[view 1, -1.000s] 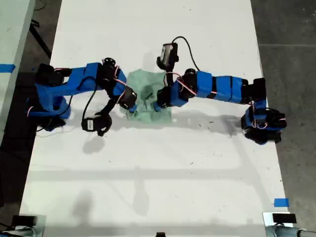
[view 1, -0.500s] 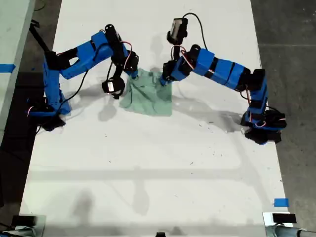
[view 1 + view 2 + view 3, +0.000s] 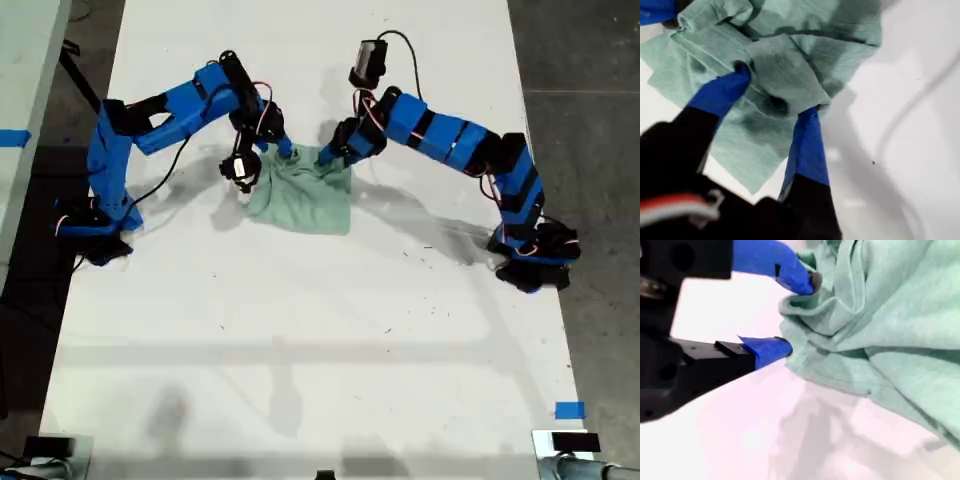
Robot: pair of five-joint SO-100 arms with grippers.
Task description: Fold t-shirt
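The pale mint-green t-shirt [image 3: 305,200] lies bunched on the white table [image 3: 300,350], with its far edge gathered up between the two arms. My first gripper [image 3: 333,155] belongs to the arm on the exterior view's right. It is opening around a thick fold of the t-shirt [image 3: 790,55], with its blue fingertips [image 3: 740,75] pressed into the cloth on either side of my first gripper [image 3: 776,89]. My second gripper [image 3: 285,153], on the arm at the exterior view's left, is opening at the t-shirt's [image 3: 890,315] rolled edge. The fold sits between the jaws of my second gripper [image 3: 799,315]. My second gripper [image 3: 655,10] also shows at the cloth's corner.
The arm bases stand at the table's two sides [image 3: 95,220] [image 3: 530,255]. A blue tape mark [image 3: 569,410] sits near the exterior view's lower right. Dark floor [image 3: 590,60] borders the table. Arm shadows fall beside the shirt.
Both grippers have moved from the shirt's near edge to its far edge, carrying cloth with them. Both arms have come down. The shirt now looks shorter and bunched at the far edge.
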